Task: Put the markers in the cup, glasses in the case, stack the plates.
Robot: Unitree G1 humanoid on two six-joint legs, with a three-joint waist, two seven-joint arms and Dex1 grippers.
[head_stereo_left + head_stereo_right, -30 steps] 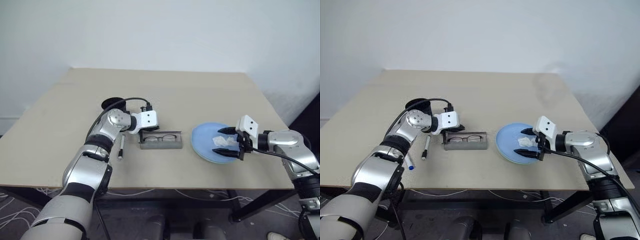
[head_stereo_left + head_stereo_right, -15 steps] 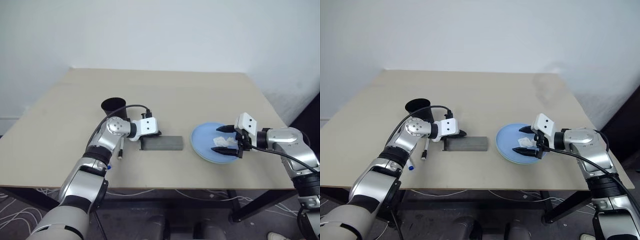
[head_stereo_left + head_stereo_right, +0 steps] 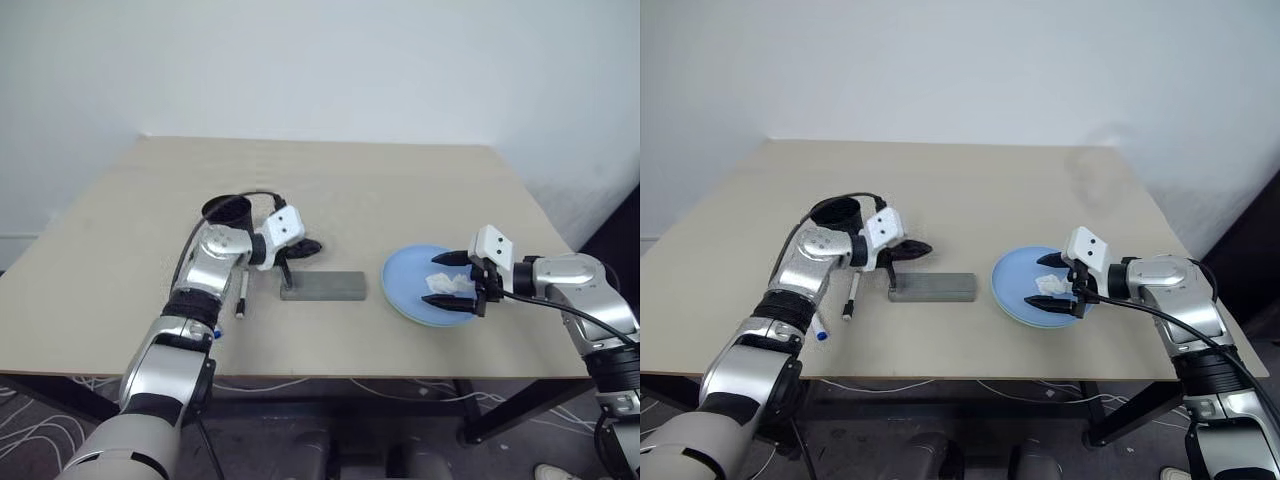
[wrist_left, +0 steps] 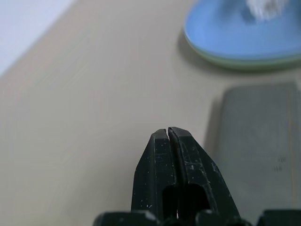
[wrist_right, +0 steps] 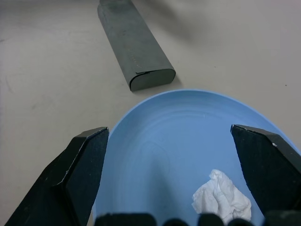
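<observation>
Beige table, plain white wall behind, white cables on grey floor

Grey case lid-down between pinched left claw and blue plate.

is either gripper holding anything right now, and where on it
Nothing. The left gripper is shut on air; the right gripper hangs open over the plate.

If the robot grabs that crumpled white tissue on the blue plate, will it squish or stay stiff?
The tissue looks crumpled and soft, so it would probably squish flat between the fingers. It seems very light, so it may lift easily or cling. It lies loose on the smooth blue plate, so a push would likely slide it.
</observation>
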